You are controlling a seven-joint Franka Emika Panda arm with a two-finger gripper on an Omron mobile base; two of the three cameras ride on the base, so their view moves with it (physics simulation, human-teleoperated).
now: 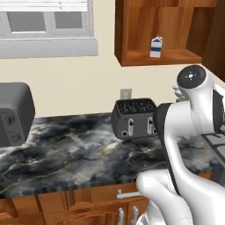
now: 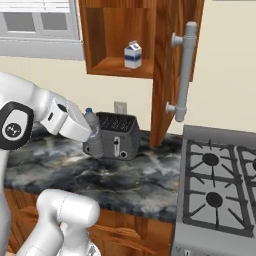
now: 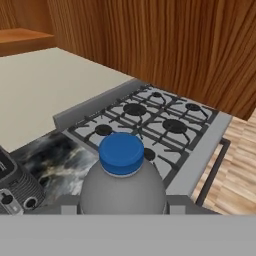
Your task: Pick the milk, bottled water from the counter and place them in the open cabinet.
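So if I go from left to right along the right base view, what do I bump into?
Robot arm → water bottle in the gripper → toaster → milk carton up in the cabinet → cabinet door handle → stove.

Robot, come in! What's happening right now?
Hand shut on bottled water, beside toaster. Milk already in open cabinet. Cabinet door stands open nearby.
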